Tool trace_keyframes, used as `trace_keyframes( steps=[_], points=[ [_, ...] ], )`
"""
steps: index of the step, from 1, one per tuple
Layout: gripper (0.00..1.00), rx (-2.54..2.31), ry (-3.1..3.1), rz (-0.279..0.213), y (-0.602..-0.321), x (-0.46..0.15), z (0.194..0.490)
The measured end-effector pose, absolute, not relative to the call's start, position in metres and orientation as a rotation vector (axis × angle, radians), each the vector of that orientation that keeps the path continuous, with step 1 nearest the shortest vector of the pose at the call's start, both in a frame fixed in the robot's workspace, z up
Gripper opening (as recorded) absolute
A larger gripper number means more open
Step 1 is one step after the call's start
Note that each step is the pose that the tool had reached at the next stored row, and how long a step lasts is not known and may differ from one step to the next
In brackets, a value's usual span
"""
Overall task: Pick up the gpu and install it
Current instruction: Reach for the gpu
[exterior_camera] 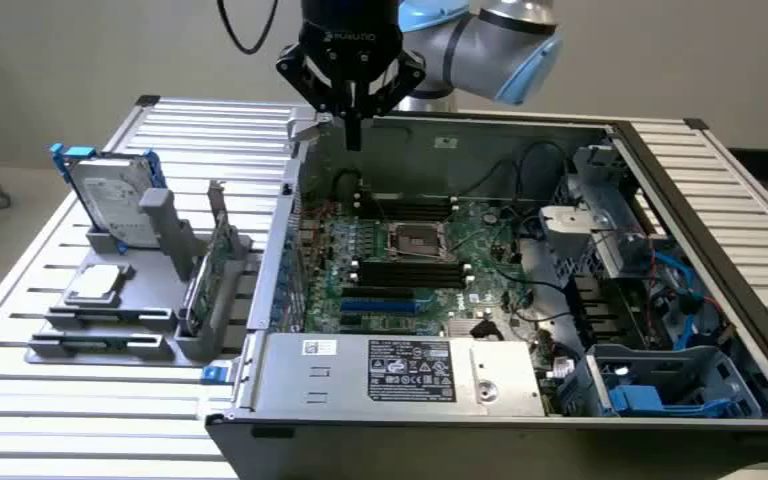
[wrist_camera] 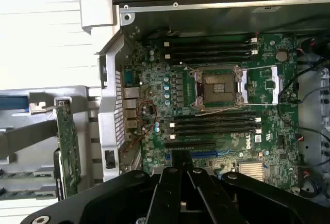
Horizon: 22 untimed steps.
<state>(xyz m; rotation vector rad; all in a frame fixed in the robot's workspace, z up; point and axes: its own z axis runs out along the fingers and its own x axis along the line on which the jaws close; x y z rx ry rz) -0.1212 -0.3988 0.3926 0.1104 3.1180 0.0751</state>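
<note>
One pincer (exterior_camera: 352,130), pressed together and pinching nothing, hangs over the motherboard inside the open computer case (exterior_camera: 275,262). We find the gpu (exterior_camera: 220,260) well apart from it, lower and toward the exterior view's left, upright in a gray holder (exterior_camera: 104,338) on the worktop (exterior_camera: 77,410), outside the case wall.

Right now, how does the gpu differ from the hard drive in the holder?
The gpu is a thin green board; the hard drive is a thicker silver block. The hard drive has blue rails, the gpu a metal bracket. Both stand upright in the gray holder.
</note>
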Motion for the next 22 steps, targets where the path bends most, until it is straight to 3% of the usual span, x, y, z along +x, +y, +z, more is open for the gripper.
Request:
trace_keyframes(
  steps=[9,22],
  points=[
    [0.11,0.111,3.118,0.075,-0.399,-0.123,0.393],
    [0.11,0.112,3.142,0.064,-0.399,-0.17,0.389]
  ],
)
